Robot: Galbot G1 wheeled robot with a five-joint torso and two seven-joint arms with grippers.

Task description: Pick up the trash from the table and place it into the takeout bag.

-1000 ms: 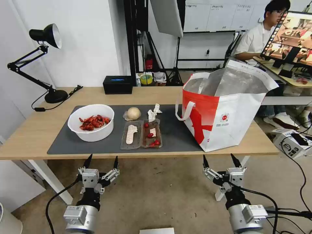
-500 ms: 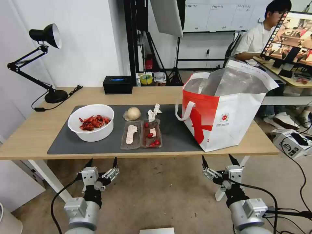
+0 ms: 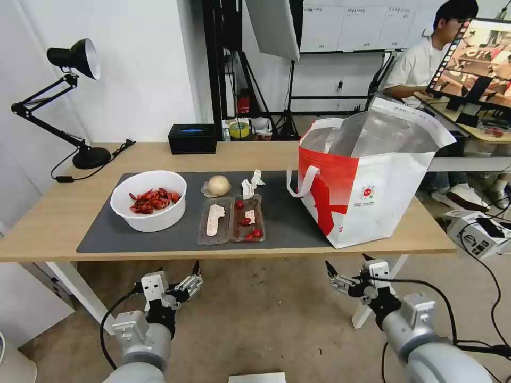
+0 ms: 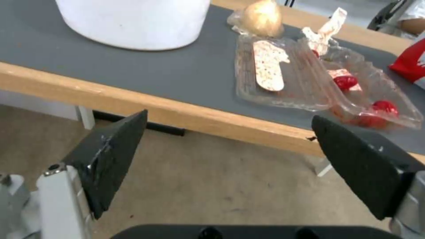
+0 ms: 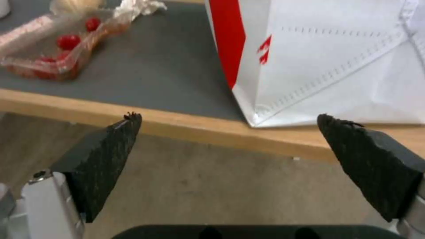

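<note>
A: Where does the trash sit relative to the takeout bag?

B: All of it lies on the grey mat of the desk, off the bag's red side. Nearest the bag are the crumpled tissue and the clear two-part tray with its tomatoes; past them is the bun, and farthest from the bag is the white bowl of red shells. The bag stands upright, its mouth open.

A: And the arms?

B: Both are low, below the desk's front edge. The left claw points up toward the tray and bowl, fingers spread wide, holding nothing. The right claw sits under the bag's near corner, equally wide and empty, turned a little sideways, I think.

A: How would you start well?

B: Rise clear of the desk edge first, then come down from above. The tray looks flimsy, so I'd grip a rim wall, keep it level so the tomatoes stay in, and release well inside the bag's mouth.
</note>
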